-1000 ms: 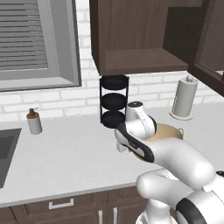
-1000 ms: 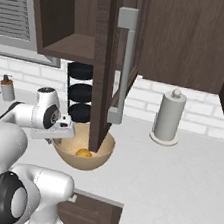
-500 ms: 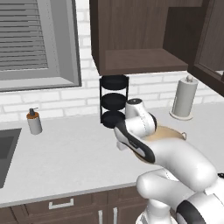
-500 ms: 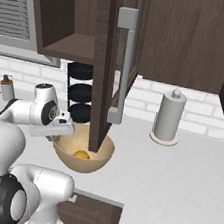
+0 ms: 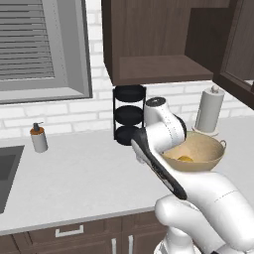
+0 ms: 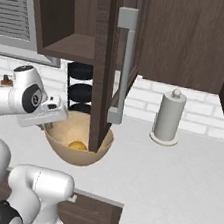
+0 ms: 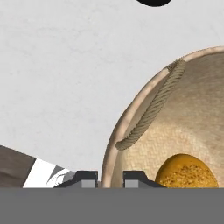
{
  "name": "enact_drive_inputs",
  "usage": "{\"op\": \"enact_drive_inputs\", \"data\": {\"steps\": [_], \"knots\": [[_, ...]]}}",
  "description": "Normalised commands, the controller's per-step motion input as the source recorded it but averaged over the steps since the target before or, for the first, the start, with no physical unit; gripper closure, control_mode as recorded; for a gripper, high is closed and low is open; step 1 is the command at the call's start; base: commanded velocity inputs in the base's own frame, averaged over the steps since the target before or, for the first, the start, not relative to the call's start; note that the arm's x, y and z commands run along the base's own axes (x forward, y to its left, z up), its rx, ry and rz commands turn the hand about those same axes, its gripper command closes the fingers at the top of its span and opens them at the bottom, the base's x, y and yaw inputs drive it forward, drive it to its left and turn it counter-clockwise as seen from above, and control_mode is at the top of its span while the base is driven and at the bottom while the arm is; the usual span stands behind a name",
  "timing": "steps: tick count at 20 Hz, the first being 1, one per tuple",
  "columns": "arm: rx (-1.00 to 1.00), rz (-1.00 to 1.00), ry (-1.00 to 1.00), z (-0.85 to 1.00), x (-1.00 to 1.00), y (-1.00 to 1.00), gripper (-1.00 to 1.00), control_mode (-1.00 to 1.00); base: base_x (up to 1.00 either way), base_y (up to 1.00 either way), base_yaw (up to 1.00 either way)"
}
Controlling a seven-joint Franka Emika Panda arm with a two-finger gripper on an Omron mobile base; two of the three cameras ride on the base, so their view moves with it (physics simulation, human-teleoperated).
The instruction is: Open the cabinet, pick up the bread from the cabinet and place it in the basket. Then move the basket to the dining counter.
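Now gripper (image 7: 110, 178) pinched on basket (image 5: 208, 145) rim, one fingertip each side | bread (image 6: 77, 145) sat inside basket just off counter (image 5: 79, 173), below open cabinet (image 6: 99, 56) | best lifted level, slowly, clear of door | counted: one basket, one bread, one rack (image 5: 129, 114), one paper-towel roll (image 6: 168, 116)

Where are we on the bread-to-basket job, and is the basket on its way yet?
Done: cabinet door open, bread lying in the basket. In hand: gripper shut on the basket's rim, one finger on each side of it, below the rope handle. Left: carry the basket to the dining counter; it is just off the grey counter.
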Motion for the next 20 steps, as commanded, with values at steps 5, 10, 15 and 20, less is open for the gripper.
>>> {"op": "enact_drive_inputs", "data": {"steps": [5,10,15,20], "knots": [[-0.15,0.17,-0.01,0.87,-0.25,0.00,1.00,-1.00,0.00,0.00,0.00],[-0.14,0.09,0.00,0.90,-0.26,0.16,1.00,-1.00,0.00,0.00,0.00],[-0.04,0.03,0.05,0.53,-0.26,0.26,1.00,-1.00,0.00,0.00,0.00],[0.13,0.00,0.00,0.15,-0.07,0.17,1.00,-1.00,0.00,0.00,0.00]]}}
